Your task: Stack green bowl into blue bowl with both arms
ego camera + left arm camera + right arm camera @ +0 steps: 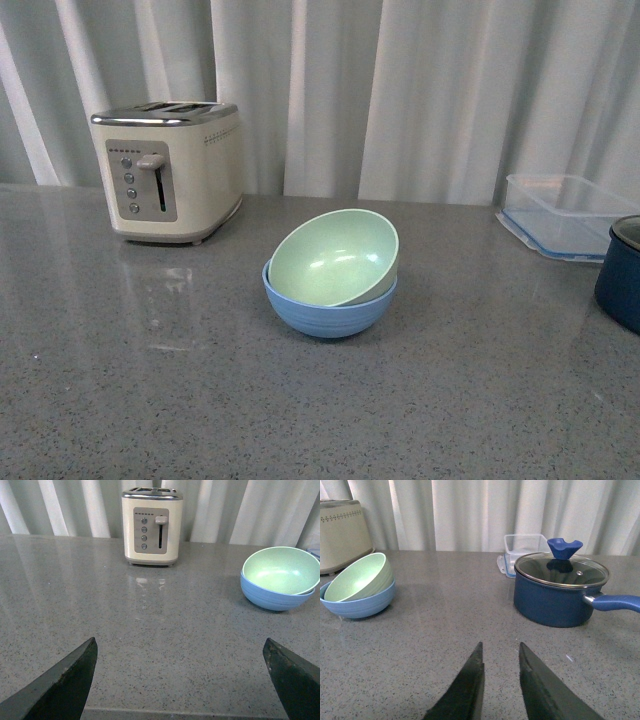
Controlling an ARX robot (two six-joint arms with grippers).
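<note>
Here, in the front view, the green bowl (335, 258) sits inside the blue bowl (330, 306) near the middle of the grey speckled countertop (150, 400). The green bowl is tilted, its opening turned toward the camera and its far rim raised above the blue rim. A cream toaster (168, 172) stands to the left and further back, before a pale curtain (420, 90). At the right edge lie a clear plastic container (560, 212) and part of a dark navy pot (622, 272). Neither arm appears in this view.

In the left wrist view, the left gripper (182, 680) hovers over bare countertop, its two black fingers (65, 682) spread wide apart with nothing between them. The nested bowls, green (280, 570) within blue (272, 596), lie well away from it, and the toaster (151, 526) stands against the curtain.

In the right wrist view, the right gripper (501, 672) shows its fingers (467, 685) drawn to a narrow gap, empty, above the counter. The green bowl (357, 577) leans in the blue bowl (360, 604), well apart from the gripper. The navy pot (555, 597), with glass lid and blue knob (564, 547), stands near the clear container (525, 544).
</note>
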